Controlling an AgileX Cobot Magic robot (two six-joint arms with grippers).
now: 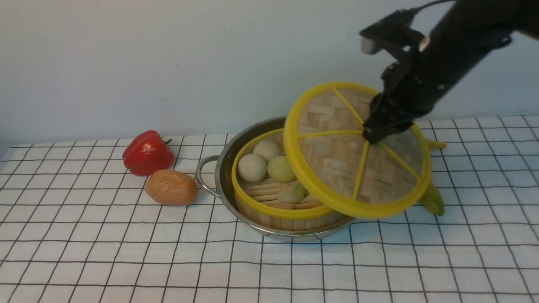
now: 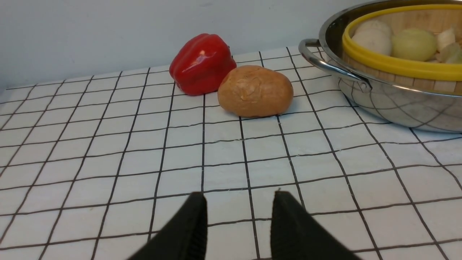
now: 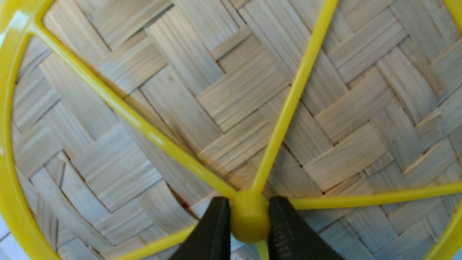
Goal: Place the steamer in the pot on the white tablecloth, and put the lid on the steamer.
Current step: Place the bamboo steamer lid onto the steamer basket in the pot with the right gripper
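Pot (image 1: 222, 174) holds steamer (image 1: 269, 211); balls (image 1: 252, 167) inside.

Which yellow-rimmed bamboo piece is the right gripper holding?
The flat woven lid, clamped by its centre knob; the slatted steamer sits in the pot.

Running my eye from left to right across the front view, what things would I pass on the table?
Red pepper → brown roll → pot with the steamer inside → lid, tilted, held at its knob by the right gripper → yellowish-green item peeking from behind the lid.
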